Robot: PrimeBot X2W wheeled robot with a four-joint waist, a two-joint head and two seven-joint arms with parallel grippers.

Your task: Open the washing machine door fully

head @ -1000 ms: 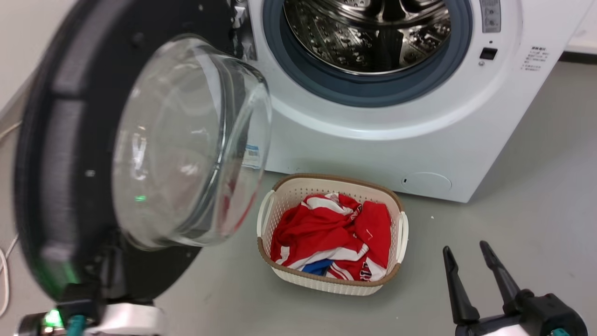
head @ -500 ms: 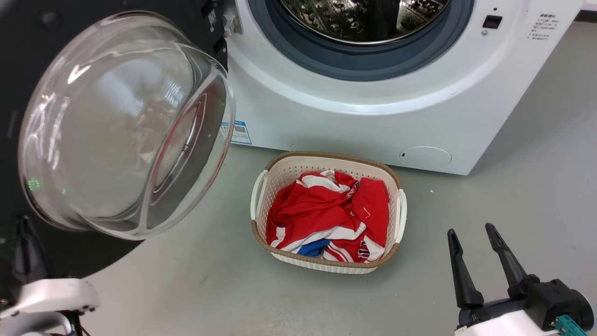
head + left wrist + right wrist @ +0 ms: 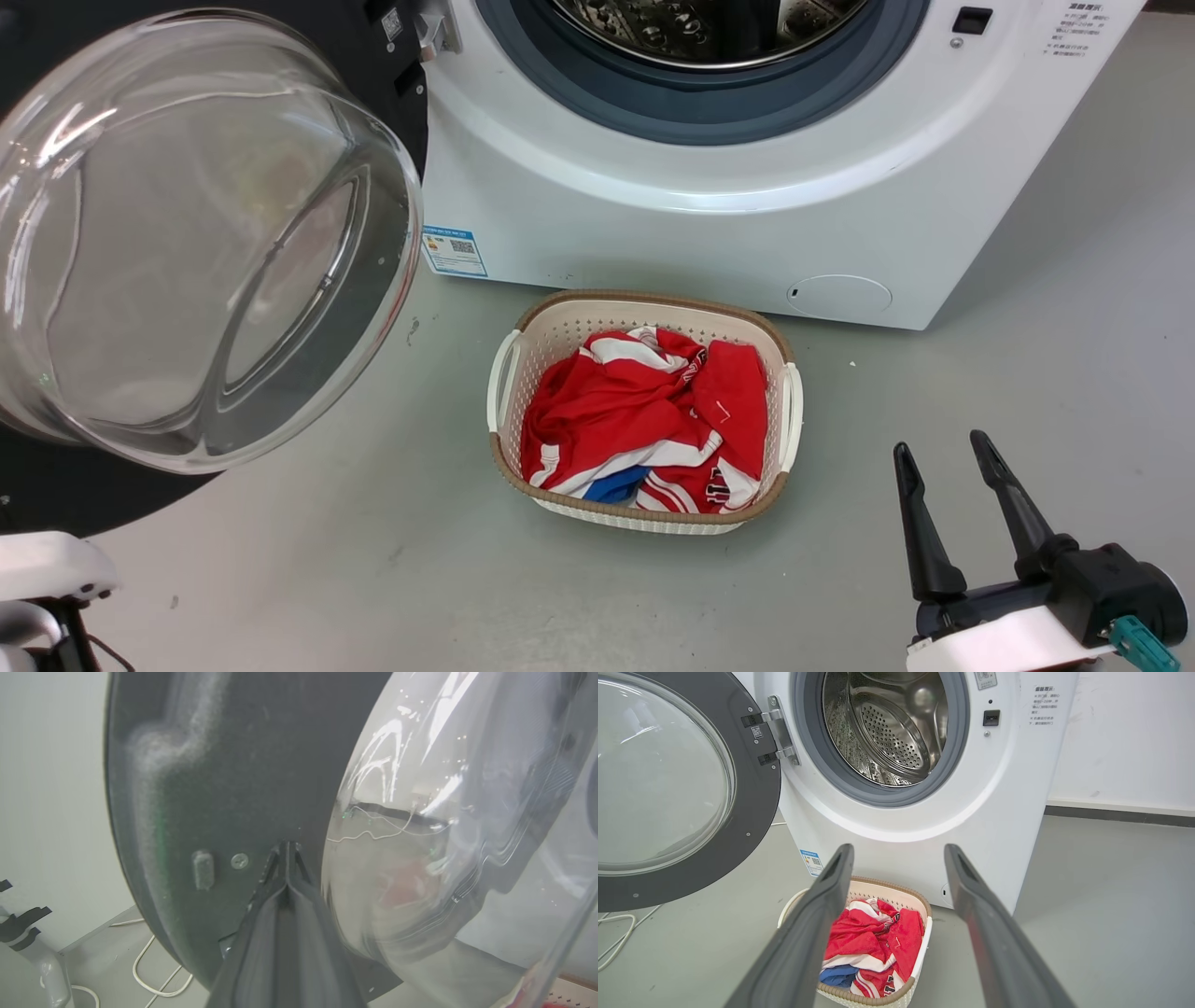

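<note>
Your washing machine door (image 3: pixel 756 788) has swung wider since a second ago. It now hangs on its hinges at the washing machine's (image 3: pixel 653 243) left side, clear of the drum hole (image 3: pixel 887 728). The left gripper (image 3: pixel 286 851) has its fingers together, tips at the door's black inner face beside the glass bowl (image 3: pixel 420 835). The right gripper (image 3: pixel 940 443), in front of the machine, has its fingers apart.

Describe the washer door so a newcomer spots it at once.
Find the white washer; the door hangs open left of its drum hole. It is the round black disc with a clear glass bowl bulging from its centre, unlike the grey-rimmed steel hole.
</note>
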